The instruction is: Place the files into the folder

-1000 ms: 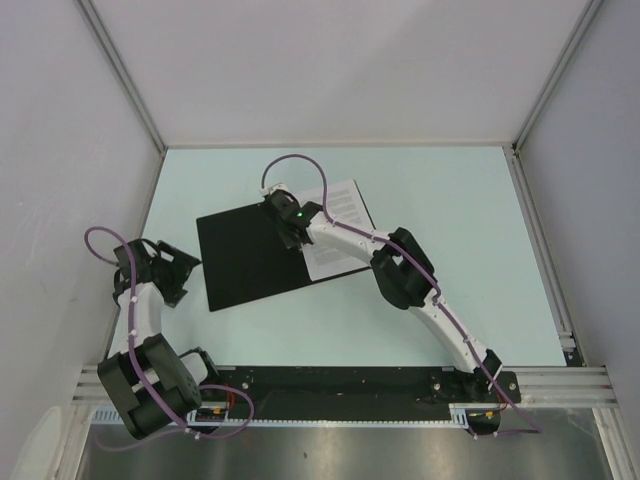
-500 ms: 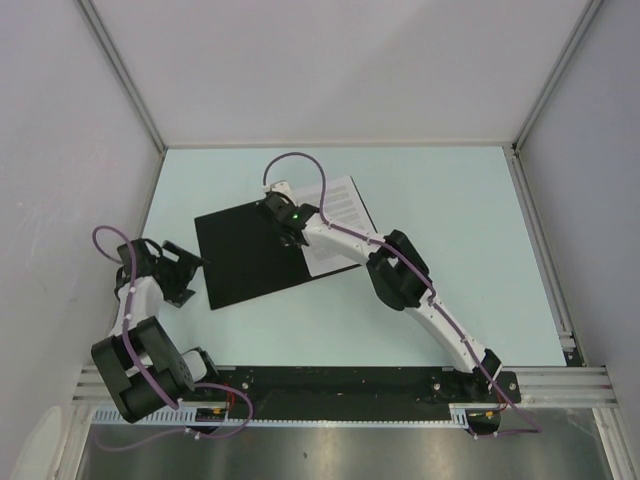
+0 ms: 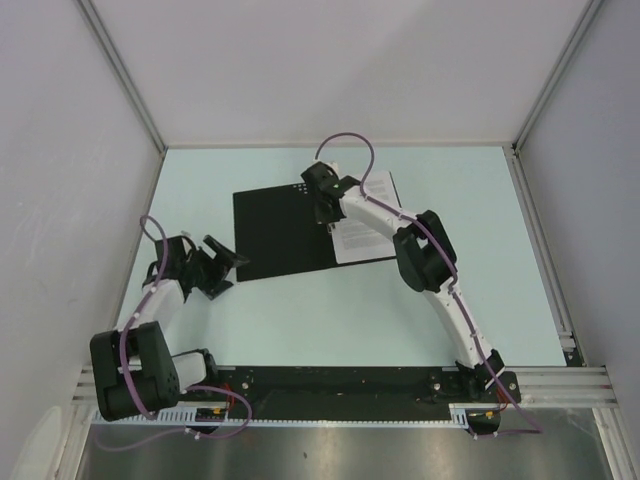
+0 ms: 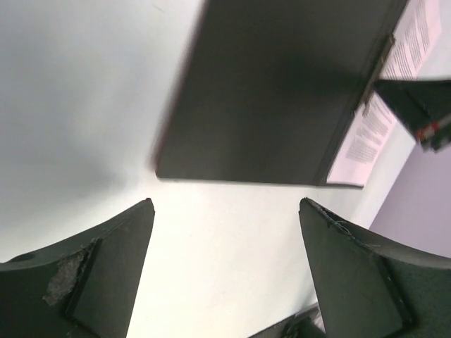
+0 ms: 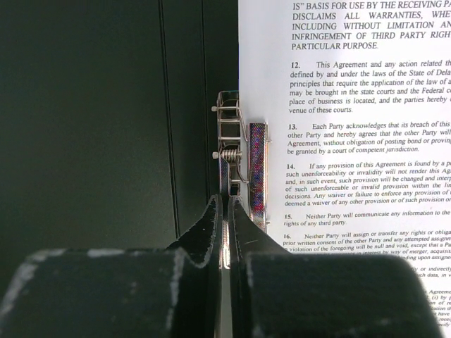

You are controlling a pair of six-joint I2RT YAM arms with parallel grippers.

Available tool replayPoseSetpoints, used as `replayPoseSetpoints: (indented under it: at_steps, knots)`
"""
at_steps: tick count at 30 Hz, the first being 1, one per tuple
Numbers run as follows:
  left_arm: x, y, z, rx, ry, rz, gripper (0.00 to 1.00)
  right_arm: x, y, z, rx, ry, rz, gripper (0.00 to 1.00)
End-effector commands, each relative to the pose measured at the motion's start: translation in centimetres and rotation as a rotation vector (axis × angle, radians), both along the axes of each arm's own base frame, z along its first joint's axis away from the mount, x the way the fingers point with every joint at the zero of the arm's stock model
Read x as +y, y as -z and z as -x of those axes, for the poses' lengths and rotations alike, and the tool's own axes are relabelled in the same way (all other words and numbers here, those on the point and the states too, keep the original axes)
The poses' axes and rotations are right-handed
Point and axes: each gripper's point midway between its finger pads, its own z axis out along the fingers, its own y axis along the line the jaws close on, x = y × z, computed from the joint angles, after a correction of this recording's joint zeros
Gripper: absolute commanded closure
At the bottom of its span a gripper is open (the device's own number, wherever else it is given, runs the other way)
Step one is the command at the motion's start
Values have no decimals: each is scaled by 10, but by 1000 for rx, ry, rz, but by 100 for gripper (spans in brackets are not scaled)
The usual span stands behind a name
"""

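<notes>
- Pinching the clip [image 5: 243,151] of the folder [image 3: 280,235], the right gripper [image 5: 227,211] is squeezed tight beside the files [image 5: 352,105].
- The left gripper [image 4: 224,205] hangs wide apart, near and left of the folder.

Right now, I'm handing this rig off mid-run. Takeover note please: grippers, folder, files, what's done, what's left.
The left gripper is open and empty, over the table by the near-left corner of the folder.
The right gripper is shut on the clip, pinching its metal lever by the spine.
Folder lies open, black inside up. One printed sheet covers its right half, left edge at the clip.
Done: sheet placed; can't tell if clamped.
Left: release the clip, close the cover.
</notes>
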Motion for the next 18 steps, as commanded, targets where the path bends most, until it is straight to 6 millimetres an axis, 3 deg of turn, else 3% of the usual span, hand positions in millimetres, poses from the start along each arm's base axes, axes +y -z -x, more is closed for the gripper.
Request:
replayPoseSetpoints:
  at_steps: [1, 6, 12, 18]
  knots:
    - [-25, -23, -10, -124, 37, 33, 11, -11, -41, -1, -17, 36, -57, 100]
    - [-41, -23, -10, -193, 48, 105, 10, -16, -53, -3, -22, 42, -82, 100]
    - [-40, -9, -13, -140, -2, 131, 9, -18, -73, -5, -45, 50, -112, 100]
    - [-38, -6, -9, -124, -58, 129, 7, -19, -77, -7, -40, 55, -131, 100]
